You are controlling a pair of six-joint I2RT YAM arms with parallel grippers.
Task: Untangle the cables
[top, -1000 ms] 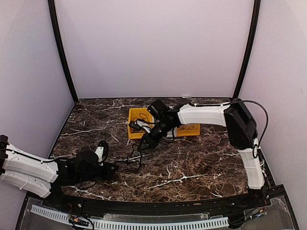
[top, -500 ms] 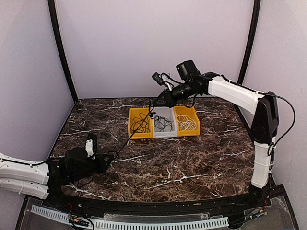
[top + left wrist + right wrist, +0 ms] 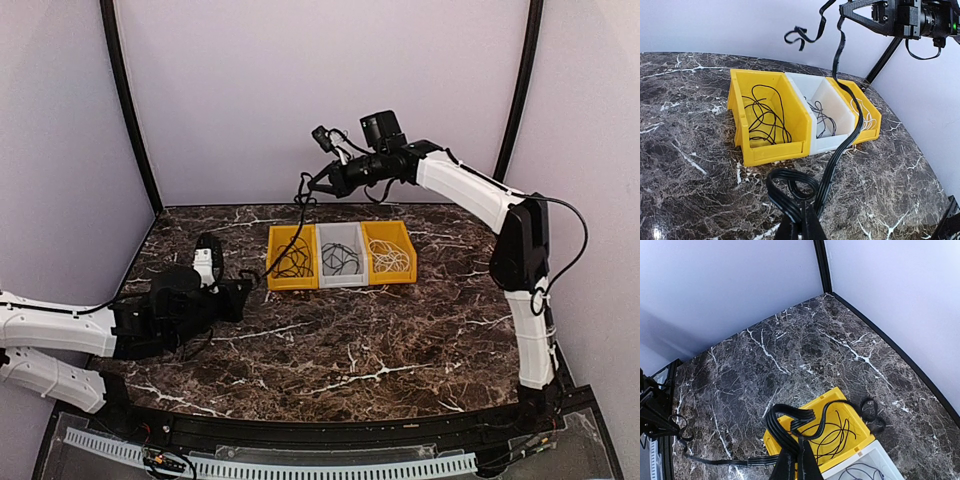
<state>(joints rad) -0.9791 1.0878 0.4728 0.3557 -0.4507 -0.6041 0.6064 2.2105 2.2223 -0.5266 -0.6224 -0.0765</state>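
A black flat ribbon cable (image 3: pixel 829 177) hangs stretched between my two grippers. The left gripper (image 3: pixel 243 293) is held up above the table before the bins, shut on a loop of this cable (image 3: pixel 790 186). The right gripper (image 3: pixel 308 186) is raised high over the back of the table, shut on another loop (image 3: pixel 778 430), with a loose end (image 3: pixel 870 412) dangling. A thin black cable (image 3: pixel 765 120) lies in the left yellow bin (image 3: pixel 277 262). Another black one (image 3: pixel 341 258) sits in the white bin (image 3: pixel 802 105). A white cable (image 3: pixel 392 258) fills the right yellow bin (image 3: pixel 408 256).
The three bins stand side by side at the middle back of the dark marble table (image 3: pixel 400 340). Pale walls and black corner posts (image 3: pixel 130 110) close in the back and sides. The left arm's white link (image 3: pixel 60 330) stretches along the near left.
My right gripper has risen from table height beside the bins to high at the back, drawing the ribbon cable up. My left gripper has also risen from close to the table top.
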